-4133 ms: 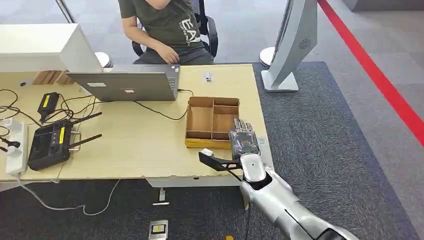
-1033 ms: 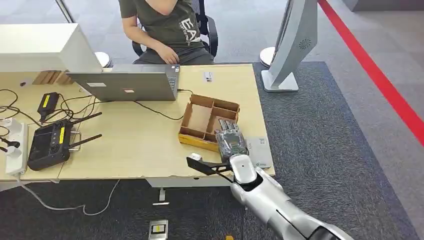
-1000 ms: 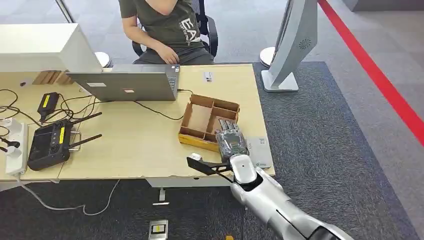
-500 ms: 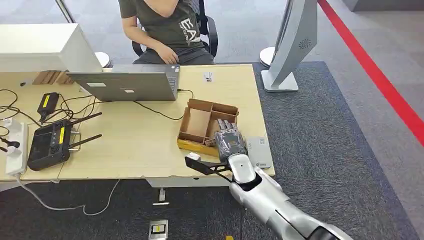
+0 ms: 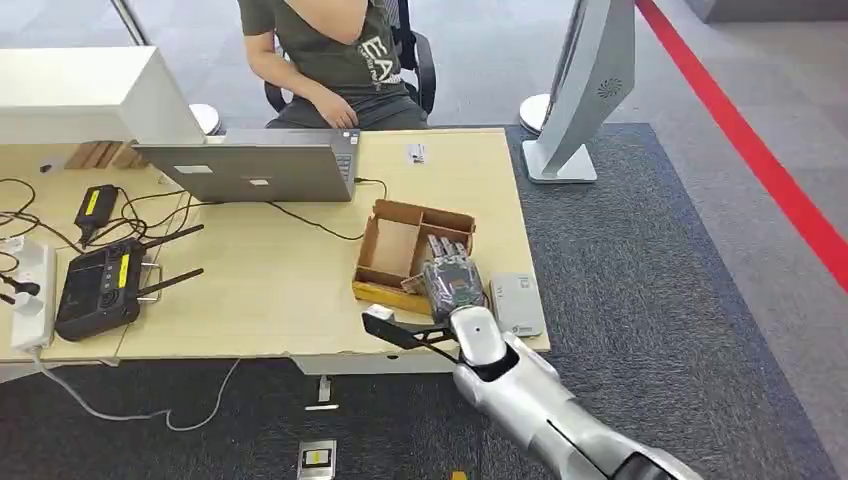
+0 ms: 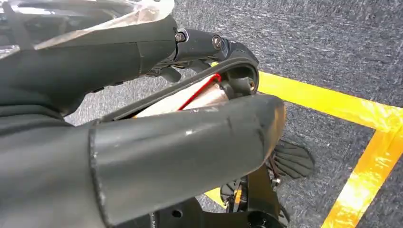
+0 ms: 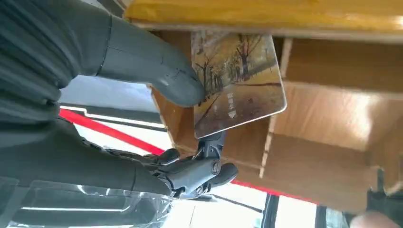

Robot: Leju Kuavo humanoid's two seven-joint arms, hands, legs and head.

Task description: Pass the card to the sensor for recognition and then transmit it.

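Note:
My right hand lies over the near right part of the brown cardboard box on the wooden table. In the right wrist view a card printed with an autumn tree scene is pinched between the thumb and the dark fingers behind it, just inside the box. The grey flat sensor lies on the table right of the hand, near the table's corner. My left hand hangs above the carpet and holds nothing.
A person sits behind the table at a grey laptop. A black controller, cables and a power strip lie at the left. A white stand rises right of the table. Yellow tape marks the floor.
My right hand has moved left and a little farther into the box. The box has slid left and turned with it, and the grey sensor now lies uncovered.

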